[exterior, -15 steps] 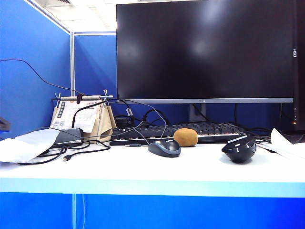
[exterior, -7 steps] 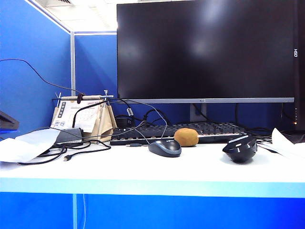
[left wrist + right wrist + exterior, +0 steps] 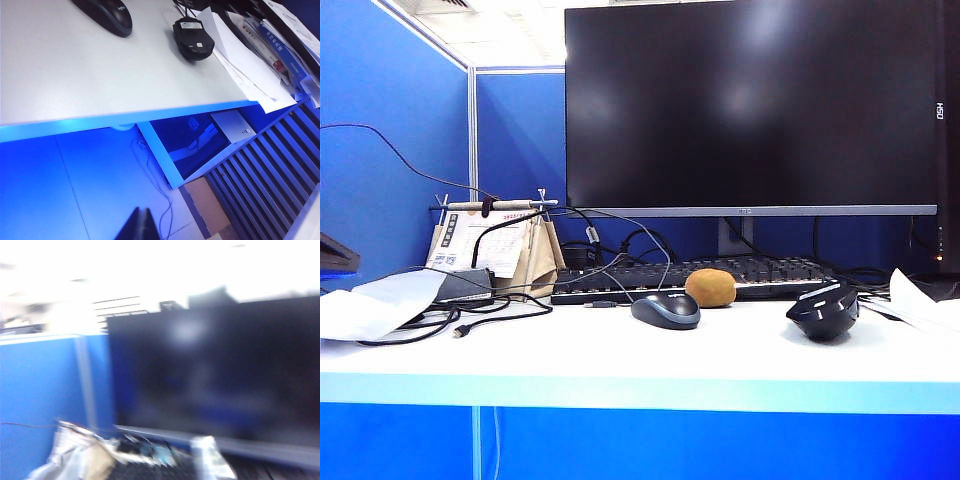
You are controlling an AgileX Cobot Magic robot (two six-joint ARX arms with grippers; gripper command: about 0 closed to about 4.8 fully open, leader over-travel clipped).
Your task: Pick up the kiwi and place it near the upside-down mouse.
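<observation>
The brown, fuzzy kiwi [image 3: 710,288] lies on the white desk [image 3: 620,360], just in front of the keyboard [image 3: 720,277]. The upside-down mouse [image 3: 823,312] is black and angular and rests to the right of the kiwi, apart from it; it also shows in the left wrist view [image 3: 194,39]. My left gripper [image 3: 141,210] hangs shut and empty above and in front of the desk edge, far from both. No kiwi shows in the left wrist view. The right wrist view is blurred and shows no fingers, only the monitor [image 3: 215,370] and its surroundings.
A smooth dark grey mouse [image 3: 665,310] sits left of the kiwi, close to it. A large black monitor [image 3: 750,105] stands behind. Cables and a paper bag [image 3: 510,250] crowd the back left. Loose papers [image 3: 920,300] lie at the right edge.
A dark part at the exterior view's far left edge has come a little further into view. Kiwi and both mice have not moved.
</observation>
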